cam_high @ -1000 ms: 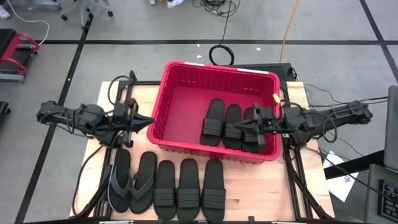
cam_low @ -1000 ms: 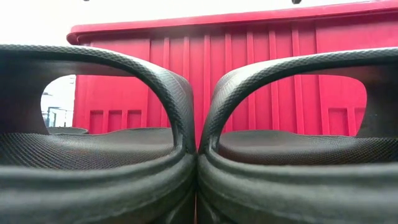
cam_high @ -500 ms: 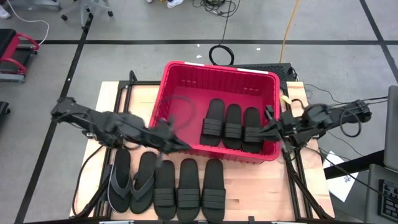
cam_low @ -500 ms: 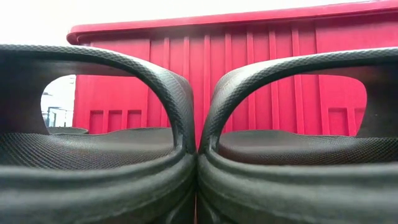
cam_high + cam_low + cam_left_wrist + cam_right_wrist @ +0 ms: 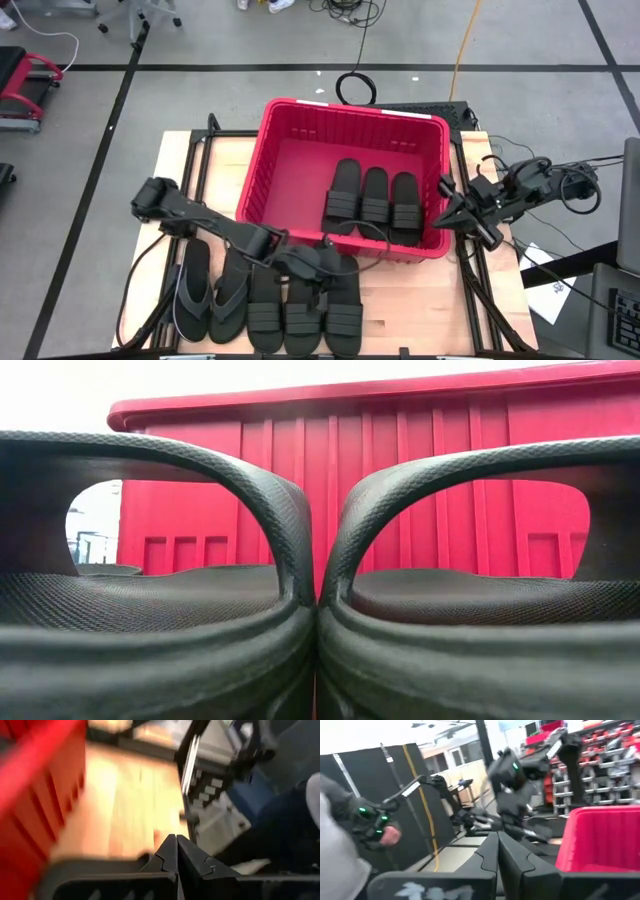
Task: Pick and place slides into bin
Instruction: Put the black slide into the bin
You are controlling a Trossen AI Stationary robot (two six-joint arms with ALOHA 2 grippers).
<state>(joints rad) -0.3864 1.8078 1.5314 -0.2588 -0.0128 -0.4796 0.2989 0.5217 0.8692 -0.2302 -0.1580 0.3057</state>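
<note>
The red bin [image 5: 300, 150] stands at the table's far middle. Three black slides [image 5: 374, 195] lie flat on its floor, side by side at its right. In front of the bin a row lies on the table: two thong flip-flops [image 5: 210, 290] at the left and three ribbed slides [image 5: 300, 315]. My left gripper [image 5: 338, 268] is shut and empty above the far ends of the right-hand slides of the row; its closed fingertips show in the left wrist view [image 5: 176, 840]. My right gripper [image 5: 446, 213] is shut and empty just outside the bin's right wall; it also shows in the right wrist view [image 5: 496, 836].
The low view is filled by two slides' straps [image 5: 150, 610] with the bin's near wall [image 5: 400, 490] behind them. Black frame rails [image 5: 470, 280] run along the table's right and left edges. Bare wood [image 5: 420, 300] lies at the near right.
My left arm has swung from beside the bin's left wall toward the table's right and near edge, ending over the row of slides. My right gripper has drawn back from over the right-hand slide in the bin to outside the right wall. That slide stays in the bin.
</note>
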